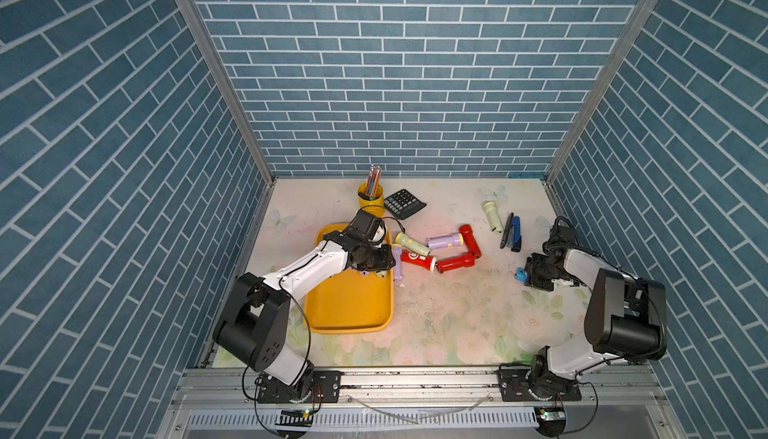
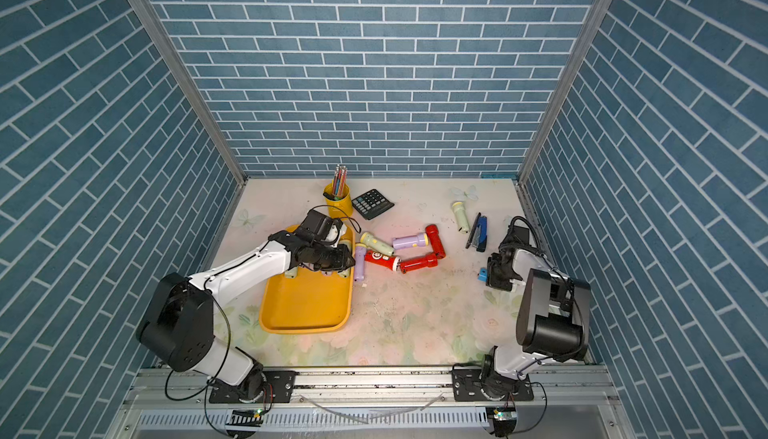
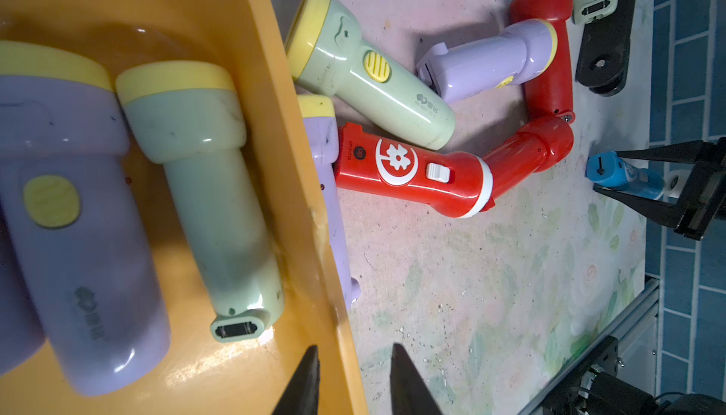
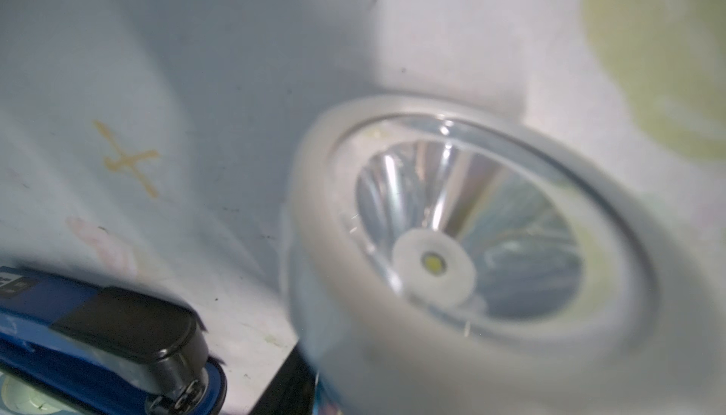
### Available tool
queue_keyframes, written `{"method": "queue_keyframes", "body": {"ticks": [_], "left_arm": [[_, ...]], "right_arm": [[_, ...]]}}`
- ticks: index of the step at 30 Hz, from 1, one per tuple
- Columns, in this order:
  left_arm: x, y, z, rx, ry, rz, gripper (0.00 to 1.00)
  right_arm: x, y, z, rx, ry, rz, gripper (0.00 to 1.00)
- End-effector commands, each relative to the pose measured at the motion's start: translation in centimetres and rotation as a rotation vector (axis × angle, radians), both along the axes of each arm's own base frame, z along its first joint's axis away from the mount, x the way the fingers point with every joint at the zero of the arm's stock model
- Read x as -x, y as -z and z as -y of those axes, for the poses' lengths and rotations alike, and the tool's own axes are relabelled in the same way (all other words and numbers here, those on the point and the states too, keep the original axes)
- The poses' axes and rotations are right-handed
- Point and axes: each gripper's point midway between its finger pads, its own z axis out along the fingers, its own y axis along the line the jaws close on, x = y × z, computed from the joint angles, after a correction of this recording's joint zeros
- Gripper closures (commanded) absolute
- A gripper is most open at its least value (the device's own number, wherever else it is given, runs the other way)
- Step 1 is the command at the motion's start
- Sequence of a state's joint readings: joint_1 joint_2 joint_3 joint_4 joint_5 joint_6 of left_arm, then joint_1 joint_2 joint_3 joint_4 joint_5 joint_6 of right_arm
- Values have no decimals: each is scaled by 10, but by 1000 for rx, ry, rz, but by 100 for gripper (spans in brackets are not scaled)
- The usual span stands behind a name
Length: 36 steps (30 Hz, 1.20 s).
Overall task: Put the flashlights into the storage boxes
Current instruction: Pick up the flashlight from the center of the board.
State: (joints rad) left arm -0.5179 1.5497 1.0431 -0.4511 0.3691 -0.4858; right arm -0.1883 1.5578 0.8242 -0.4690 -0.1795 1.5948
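The orange-yellow storage box [image 1: 349, 312] [image 3: 196, 0] holds a lilac flashlight [image 3: 78, 236] and a pale green one [image 3: 212, 197]. My left gripper [image 3: 353, 354] [image 1: 380, 264] straddles its right rim, one finger inside and one outside, part open. Just outside that rim lie a lilac flashlight [image 1: 397, 266], a pale green one [image 1: 411, 243], three red ones [image 1: 417, 260] [image 1: 455, 263] [image 1: 471, 241] and another lilac one [image 1: 444, 241]. A pale green flashlight [image 1: 492, 216] lies far back right. My right gripper [image 1: 527, 275] [image 3: 607, 170] is closing on the blue flashlight [image 1: 520, 275] [image 4: 471, 256] at the table.
A yellow pencil cup [image 1: 370, 202] and a black calculator [image 1: 404, 203] stand behind the storage box. A blue-black stapler [image 1: 513, 233] [image 4: 98, 334] lies just behind my right gripper. Blue brick walls close in three sides.
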Motion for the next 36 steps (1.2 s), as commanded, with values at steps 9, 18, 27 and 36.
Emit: {"method": "queue_keyframes", "body": {"ticks": [9, 18, 27, 36], "left_arm": [[0, -24, 7, 38, 25, 37, 68], [3, -53, 25, 224, 30, 104, 64], [7, -116, 46, 516, 93, 299, 59], [17, -154, 58, 660, 191, 423, 54]], "right_arm": [[-5, -40, -21, 103, -191, 156, 66], [-48, -117, -107, 237, -692, 581, 68], [-44, -185, -206, 309, -1124, 1056, 80], [1, -221, -272, 235, -1507, 1375, 92]]}}
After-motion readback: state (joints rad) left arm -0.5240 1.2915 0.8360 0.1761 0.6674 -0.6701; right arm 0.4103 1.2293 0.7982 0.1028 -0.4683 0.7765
